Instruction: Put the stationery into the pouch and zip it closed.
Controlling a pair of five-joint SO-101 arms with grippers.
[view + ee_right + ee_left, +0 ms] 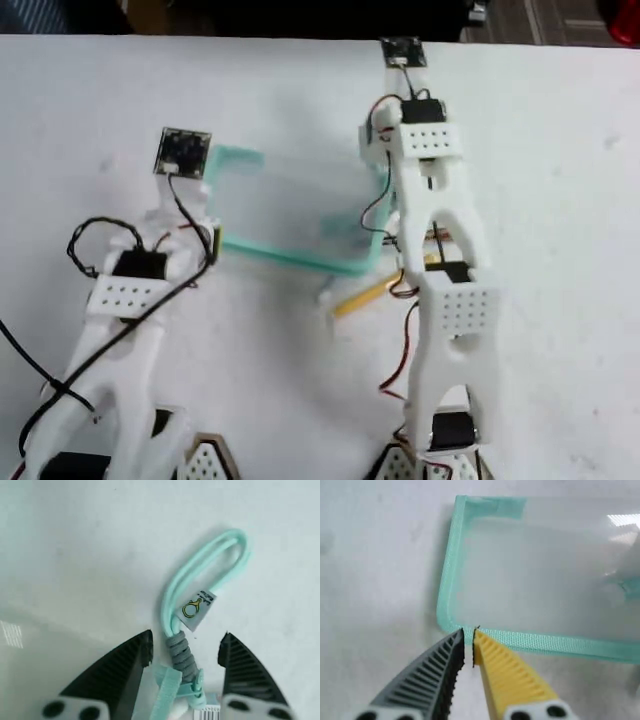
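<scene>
The clear pouch [290, 200] with a teal rim lies flat at the table's middle. My left gripper [212, 240] sits at its near left corner. In the left wrist view the grey and yellow fingers [468, 634] are shut on the teal rim [530, 642]. My right gripper [380, 160] hovers at the pouch's right end. Its black fingers [186, 640] stand open on either side of the zipper pull's grey wrap [179, 652] and teal cord loop [210, 565]. A yellow pencil [365, 295] lies on the table just outside the pouch's near right corner, partly under the right arm.
A small pale object [327, 298] lies at the pencil's left end. The white table [560, 200] stretches bare to the right of the right arm and to the far left. The table's back edge [250, 38] runs behind the pouch.
</scene>
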